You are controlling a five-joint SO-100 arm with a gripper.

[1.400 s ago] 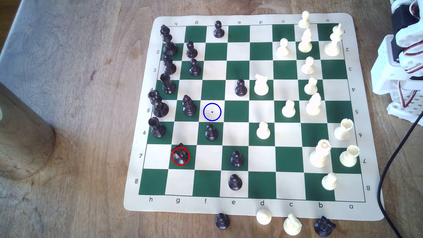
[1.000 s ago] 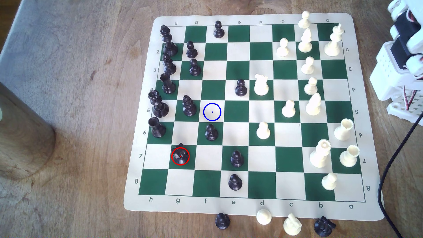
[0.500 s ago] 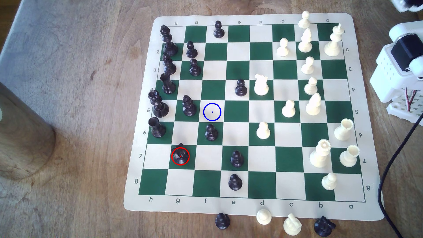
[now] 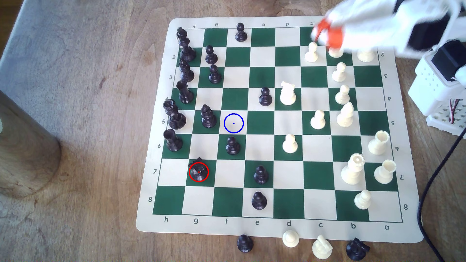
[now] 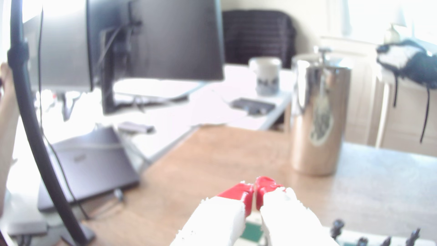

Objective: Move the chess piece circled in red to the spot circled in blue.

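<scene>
Arm has swung out over the board since half a second ago; before that only its base showed; gripper (image 4: 326, 34) blurred above the white back ranks, red tips pressed together, empty; reach just starting. Black knight (image 4: 198, 169) sits untouched on its red-ringed green square, far diagonally across from the gripper; blue-ringed spot (image 4: 233, 123) between them, bare. Counts: one knight circled, one target, seven black pawns on board.
</scene>
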